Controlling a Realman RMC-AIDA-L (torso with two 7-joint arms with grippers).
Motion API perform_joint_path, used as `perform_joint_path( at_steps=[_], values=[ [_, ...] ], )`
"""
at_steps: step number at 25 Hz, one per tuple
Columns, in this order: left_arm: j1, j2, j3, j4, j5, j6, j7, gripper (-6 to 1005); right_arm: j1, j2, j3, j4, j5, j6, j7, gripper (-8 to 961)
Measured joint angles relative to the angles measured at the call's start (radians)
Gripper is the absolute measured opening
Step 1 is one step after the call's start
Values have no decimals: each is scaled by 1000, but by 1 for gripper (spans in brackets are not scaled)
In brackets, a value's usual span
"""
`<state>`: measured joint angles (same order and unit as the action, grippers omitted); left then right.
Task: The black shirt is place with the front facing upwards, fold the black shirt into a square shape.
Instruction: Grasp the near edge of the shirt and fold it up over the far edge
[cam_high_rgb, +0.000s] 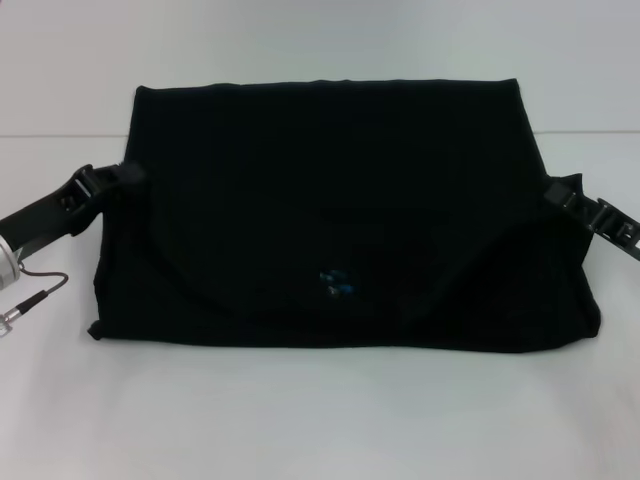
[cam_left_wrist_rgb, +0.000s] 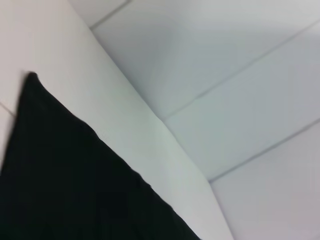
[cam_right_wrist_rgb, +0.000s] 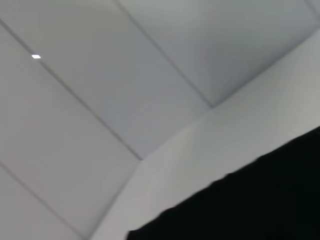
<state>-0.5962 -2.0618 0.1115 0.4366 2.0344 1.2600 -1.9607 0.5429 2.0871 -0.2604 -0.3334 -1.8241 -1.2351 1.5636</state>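
White table, pale tiled ceiling

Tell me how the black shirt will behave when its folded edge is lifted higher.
The black shirt looks floppy: its layers sag between the left end effector and right end effector. It probably weighs little. Its loose folds would likely slide open if released.

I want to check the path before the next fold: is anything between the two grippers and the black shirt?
Nothing visible stands between them. The left gripper is at the left edge of the large black fabric shirt, and the right gripper is at its right edge, both right against the cloth on the white table.
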Motion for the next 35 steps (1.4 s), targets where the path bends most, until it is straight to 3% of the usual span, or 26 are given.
perform_joint_path(
  at_steps=[12, 19, 35],
  values=[
    [-62, -34, 6, -3, -55, -149, 76, 114, 57, -2, -5, 0, 16, 153, -30, 24],
    [-67, -36, 8, -3, -124, -150, 96, 116, 61, -2, -6, 0, 46, 134, -57, 24],
    [-67, -50, 6, -56, -192, -230, 184, 120, 108, 1, -15, 6, 48, 234, -91, 23]
  ],
)
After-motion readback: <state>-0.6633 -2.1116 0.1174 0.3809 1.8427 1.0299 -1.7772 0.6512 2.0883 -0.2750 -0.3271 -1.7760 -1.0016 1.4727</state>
